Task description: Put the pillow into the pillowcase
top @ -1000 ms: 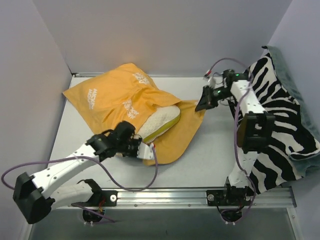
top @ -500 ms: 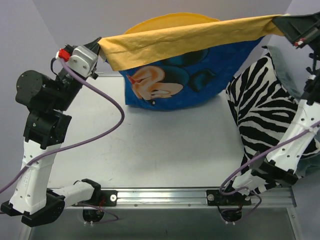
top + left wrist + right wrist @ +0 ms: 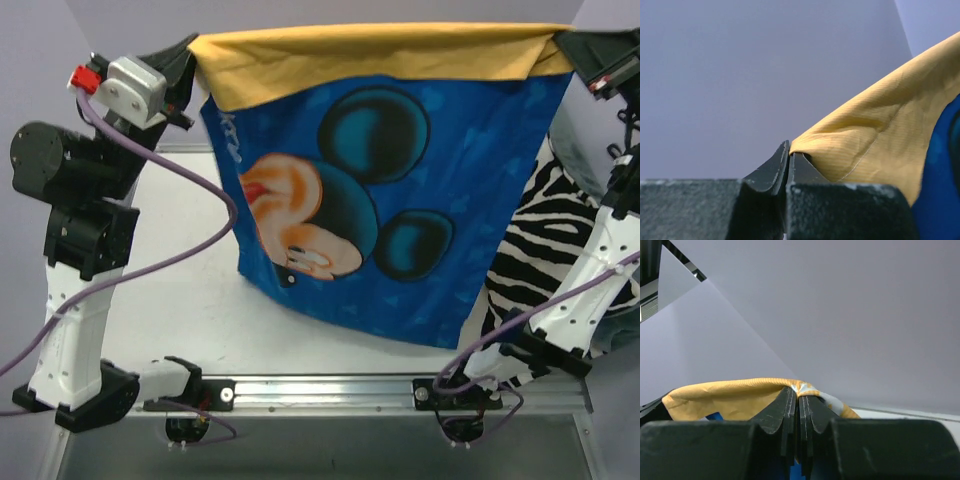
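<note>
Left claw is pinching the upper left corner of the pillowcase, raised high over the far left side of the desk; in the left wrist view that claw is showing its two dark jaws pressed together on a fold of the mustard-orange cloth, with blue fabric showing at the right edge. A purple cable is looping down from the left arm toward its base. Between the two arms the pillowcase is hanging as a wide sheet, its mustard-orange band running along the top and its blue face, printed with a cartoon mouse head, facing the camera; the bottom edge is slanting lower toward the right, and whether it is touching the desk cannot be told. To its right a zebra-striped blanket is lying at the desk's right side, partly hidden behind the hanging cloth. At the top right, the right claw is gripping the other upper corner; the right wrist view is showing this claw closed tight on the orange hem.
</note>
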Tool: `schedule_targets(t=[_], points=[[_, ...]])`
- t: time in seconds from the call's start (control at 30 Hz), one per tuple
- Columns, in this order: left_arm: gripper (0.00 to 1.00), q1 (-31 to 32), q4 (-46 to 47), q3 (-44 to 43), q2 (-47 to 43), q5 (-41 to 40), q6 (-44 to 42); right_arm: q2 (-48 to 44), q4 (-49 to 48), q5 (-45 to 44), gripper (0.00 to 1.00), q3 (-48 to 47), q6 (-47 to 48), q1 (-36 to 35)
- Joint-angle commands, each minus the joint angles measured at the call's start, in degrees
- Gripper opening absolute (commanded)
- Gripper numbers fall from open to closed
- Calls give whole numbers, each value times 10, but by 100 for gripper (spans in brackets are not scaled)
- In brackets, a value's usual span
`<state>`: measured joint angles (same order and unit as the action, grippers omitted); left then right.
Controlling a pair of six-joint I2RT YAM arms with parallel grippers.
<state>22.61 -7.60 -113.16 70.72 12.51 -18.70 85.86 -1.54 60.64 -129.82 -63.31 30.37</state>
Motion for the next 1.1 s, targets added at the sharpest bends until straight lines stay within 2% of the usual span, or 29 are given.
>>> schedule_targets(t=[0.0,0.03,0.07,0.1,0.17,0.2,0.3,0.37,0.5,0.53,0.57,0.6,0.63,0.73,0.8,0.83,0.87,0.93,1.0,1.07], points=[[0,-14,90,-106,-1,-88,-6,-10,-120,-80,0,-63,-69,66],[0,-14,89,-110,2,-93,2,-27,-135,-90,0,-34,-73,61],[0,-14,88,-96,-1,-93,7,-65,-161,-103,0,60,-58,36],[0,-14,93,-72,-6,-77,6,-81,-147,-138,0,90,-25,9],[0,-14,133,10,-19,-70,2,-88,-43,-177,0,125,119,-49],[0,-14,141,31,-19,-67,-12,-81,-30,-195,0,133,144,-98],[0,-21,192,87,6,-83,-32,-26,8,-221,0,116,181,-158],[0,-52,227,93,48,-83,-23,35,32,-247,0,79,191,-178],[0,-111,232,-39,178,-121,35,145,20,-318,0,-65,225,-210],[0,-119,217,-133,241,-121,35,164,20,-334,0,-145,230,-213],[0,-128,206,-199,276,-136,33,190,-16,-365,0,-174,234,-214],[0,-136,189,-266,312,-131,33,194,-34,-378,0,-192,240,-215],[0,-140,162,-407,380,-127,32,192,-53,-392,0,-191,252,-216],[0,-150,182,-530,448,-111,14,145,-123,-424,0,-150,265,-218],[0,-158,219,-479,415,-94,21,102,-180,-433,0,-100,261,-216],[0,-166,282,-431,354,-89,24,90,-190,-434,0,-96,256,-213],[0,-172,316,-332,324,-78,26,78,-200,-433,0,-108,246,-210],[0,-177,347,-298,273,-59,10,64,-202,-412,0,-116,228,-206],[0,-196,348,-245,240,-47,23,22,-208,-367,0,-61,219,-205],[0,-241,386,-150,162,0,30,-45,-215,-332,0,30,229,-205]])
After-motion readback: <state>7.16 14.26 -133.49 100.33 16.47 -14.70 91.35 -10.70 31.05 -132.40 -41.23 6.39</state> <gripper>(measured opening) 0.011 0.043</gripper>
